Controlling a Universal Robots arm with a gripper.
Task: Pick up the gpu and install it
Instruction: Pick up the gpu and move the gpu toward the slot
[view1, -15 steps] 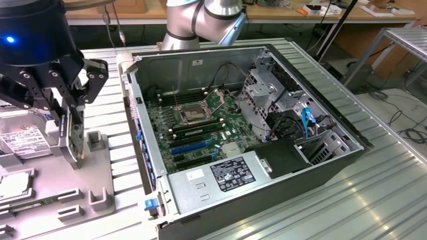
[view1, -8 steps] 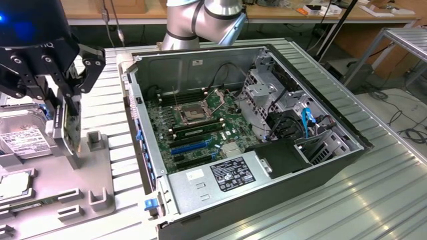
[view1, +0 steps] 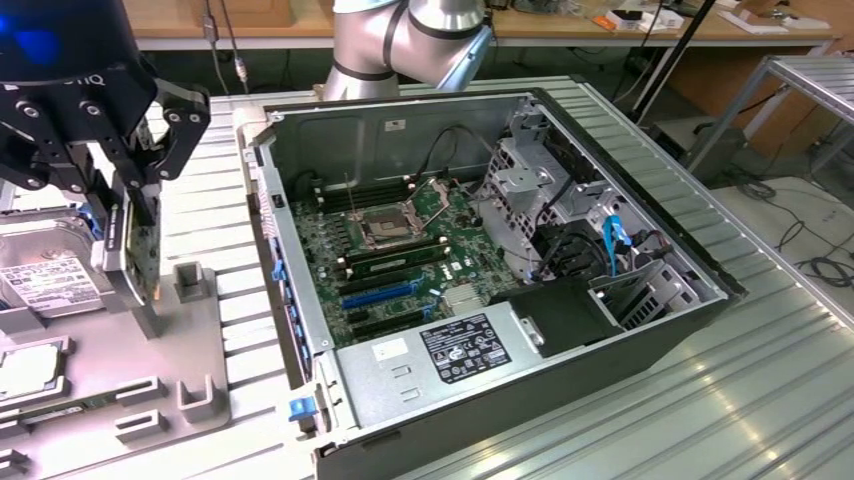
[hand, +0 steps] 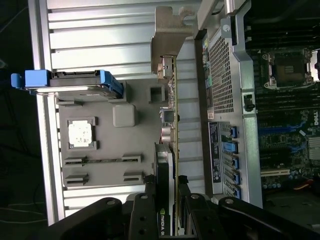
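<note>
We have the hand (view1: 124, 200) clamped on the gpu (view1: 138, 255), faces pinched opposite the bracket (hand: 167, 30) — we'd judge it light, stiff, fragile. It's at 9 o'clock of the case (view1: 400, 120) in the exterior view.

Taking claw (hand: 165, 181) reach as 12 o'clock. Holding gpu (hand: 163, 162) edge-on, pinched between both fingers, NVIDIA label in the gap. Seeing silver bracket (hand: 167, 30) at 12, on card's far end. At 10: grey fixture tray (hand: 125, 145) on ribbed worktop (hand: 100, 40), CPU (hand: 81, 134) seated in a pocket, blue-railed hard drive (hand: 75, 82) beyond it. At 2: open PC case (hand: 235, 100), panel with blue ports just beside card, CPU socket (hand: 290, 67) inside.
</note>
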